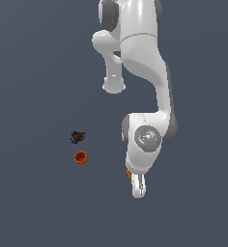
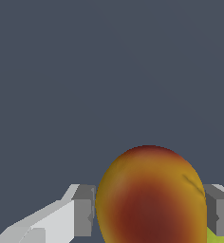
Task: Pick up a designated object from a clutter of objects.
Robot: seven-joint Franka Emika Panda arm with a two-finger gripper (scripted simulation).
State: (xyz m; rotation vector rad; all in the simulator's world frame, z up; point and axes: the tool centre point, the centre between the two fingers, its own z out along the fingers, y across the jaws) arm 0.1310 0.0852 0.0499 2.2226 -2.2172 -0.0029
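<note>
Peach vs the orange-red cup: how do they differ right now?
The peach-like fruit sits between the gripper fingers; the orange-red cup stands free on the floor, off to the exterior view's left. The fruit is a closed rounded body, orange-yellow with a red patch; the cup is plain orange-red with a hollow top. Both are small and warm-coloured.

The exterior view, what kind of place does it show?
Probably a simulated test scene: a flat, featureless grey floor, a smooth white robot arm, and a few small things such as an orange-red cup and a dark speckled lump.
</note>
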